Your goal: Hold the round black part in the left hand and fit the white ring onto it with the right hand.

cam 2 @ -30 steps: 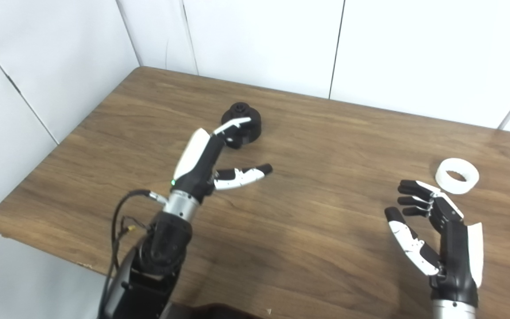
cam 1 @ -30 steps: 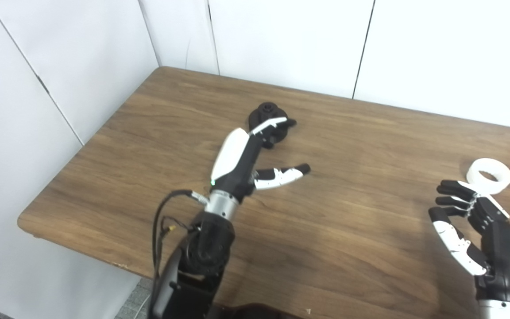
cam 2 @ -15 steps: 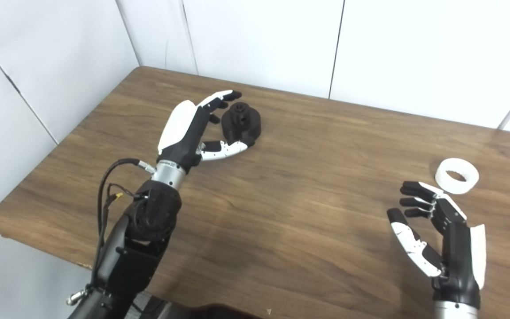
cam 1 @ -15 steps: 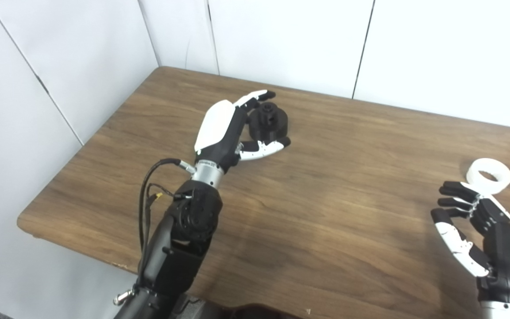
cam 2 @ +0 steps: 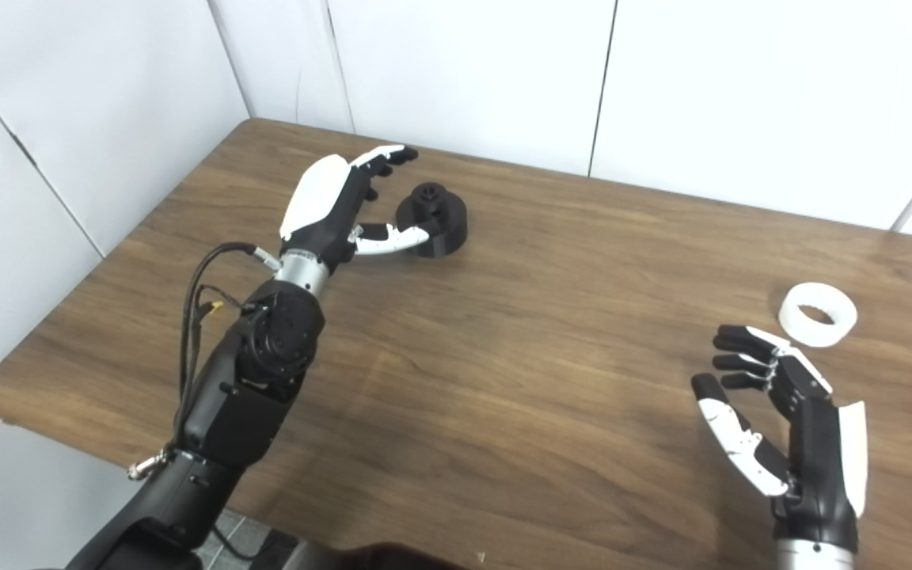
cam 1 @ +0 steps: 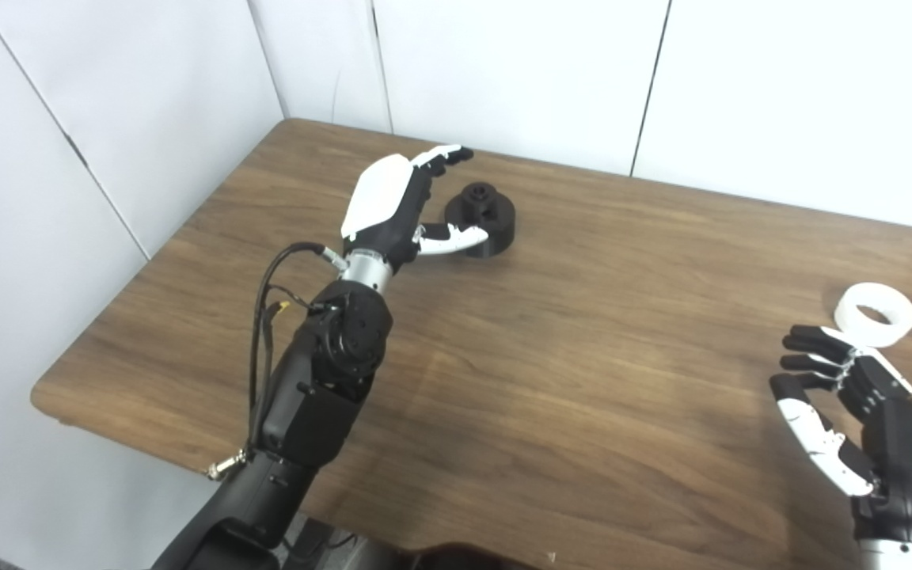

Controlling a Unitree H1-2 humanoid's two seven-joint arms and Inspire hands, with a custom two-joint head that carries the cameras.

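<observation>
The round black part (cam 1: 484, 221) stands on the wooden table (cam 1: 551, 340) toward the far left, a small hub on its top. My left hand (cam 1: 400, 207) is open just to its left, thumb reaching along its near side and the other fingers spread above and behind it. Whether the thumb touches the part I cannot tell. The white ring (cam 1: 875, 314) lies flat near the right edge. My right hand (cam 1: 860, 412) is partly shut, palm facing left, a little nearer than the ring and holding nothing.
White wall panels (cam 1: 503, 71) close off the table's far side and left corner. The table's near edge (cam 1: 147, 443) runs along the bottom left. Bare wood lies between the two hands.
My left arm has stretched farther out, bringing the hand from in front of the black part round to its left side. The right hand has barely moved.
</observation>
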